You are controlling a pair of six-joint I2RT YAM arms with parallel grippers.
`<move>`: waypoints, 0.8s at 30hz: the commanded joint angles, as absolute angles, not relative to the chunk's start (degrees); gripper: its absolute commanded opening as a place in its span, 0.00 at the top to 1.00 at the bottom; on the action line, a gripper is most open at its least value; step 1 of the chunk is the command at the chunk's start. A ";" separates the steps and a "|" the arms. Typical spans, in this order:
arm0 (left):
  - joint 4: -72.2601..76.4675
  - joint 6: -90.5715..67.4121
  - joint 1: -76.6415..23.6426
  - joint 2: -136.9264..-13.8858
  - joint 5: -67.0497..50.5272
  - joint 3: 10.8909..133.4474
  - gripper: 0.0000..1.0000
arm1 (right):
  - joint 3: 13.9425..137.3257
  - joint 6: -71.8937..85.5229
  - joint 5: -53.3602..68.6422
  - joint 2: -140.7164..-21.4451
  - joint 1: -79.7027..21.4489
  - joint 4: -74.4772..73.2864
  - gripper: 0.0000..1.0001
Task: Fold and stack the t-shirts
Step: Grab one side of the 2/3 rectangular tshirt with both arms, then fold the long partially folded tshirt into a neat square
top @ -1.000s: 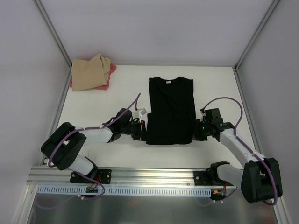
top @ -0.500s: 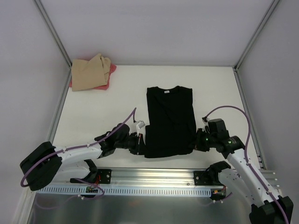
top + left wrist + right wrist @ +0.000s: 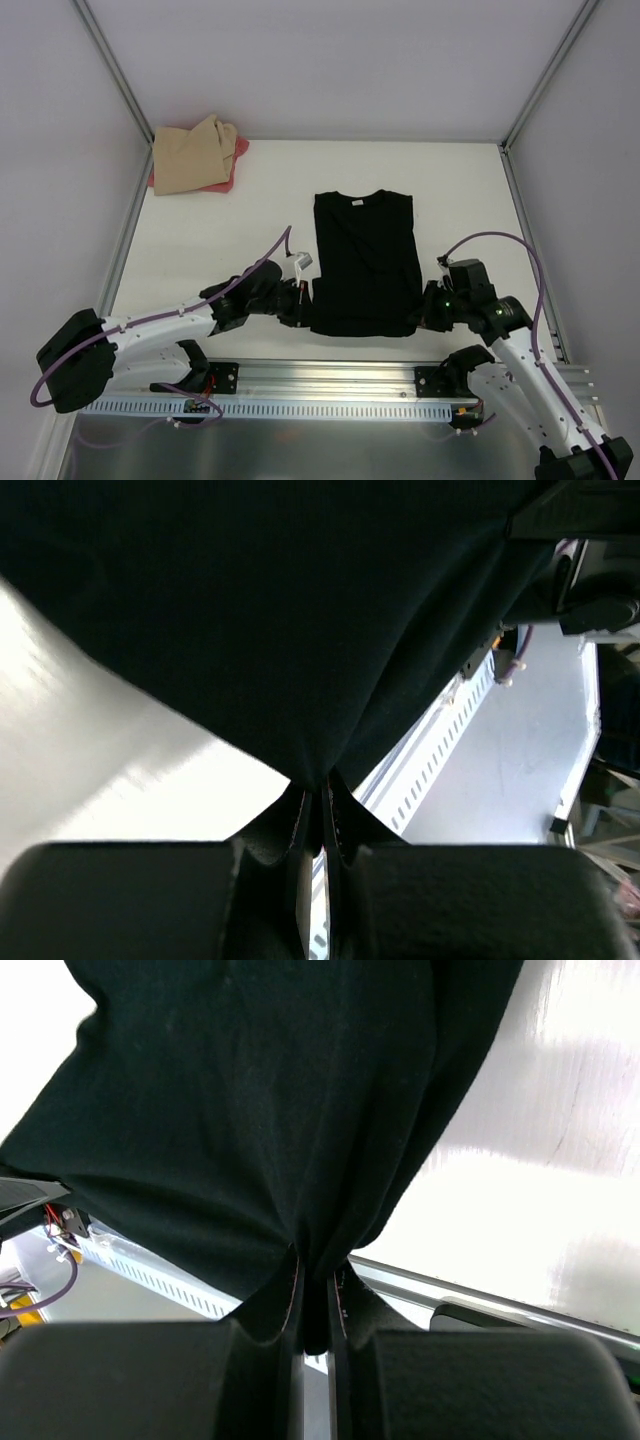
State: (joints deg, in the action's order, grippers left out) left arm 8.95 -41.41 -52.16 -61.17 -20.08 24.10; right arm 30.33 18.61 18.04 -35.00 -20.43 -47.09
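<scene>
Top external view shows you the black t-shirt [image 3: 365, 265] mid-table, sleeves seemingly folded in, near hem corners pinched by left gripper [image 3: 308, 300] and right gripper [image 3: 424, 308]; its final fold and stacking onto the tan t-shirt [image 3: 190, 155] and pink-red t-shirt [image 3: 238, 152] probably remain.

The black t-shirt [image 3: 365, 262] is seen as soft, matt cloth, gathered into fine creases where it is pinched in the jaws. The tan shirt [image 3: 190, 155] and the pink-red shirt [image 3: 240, 158], at the worktop's [image 3: 230, 220] far left corner, are shown as matt, rumpled cloth. The worktop is seen white and smooth, faintly sheened. The rail [image 3: 330, 375] along its near edge is seen as brushed metal. The arms' shells [image 3: 160, 323] are seen as white and black plastic.
</scene>
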 commanded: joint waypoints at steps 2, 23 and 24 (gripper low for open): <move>3.43 -36.31 -52.03 -66.43 -17.05 34.17 1.00 | 36.11 17.67 15.91 -39.63 -20.57 -46.24 1.00; -3.78 -25.14 -28.66 -90.78 -35.24 63.97 1.00 | 68.54 8.61 21.18 -82.68 -7.56 -37.88 1.00; -3.87 -25.14 -28.30 -92.88 -36.38 66.16 1.00 | 69.69 8.61 21.27 -84.01 -7.38 -37.79 1.00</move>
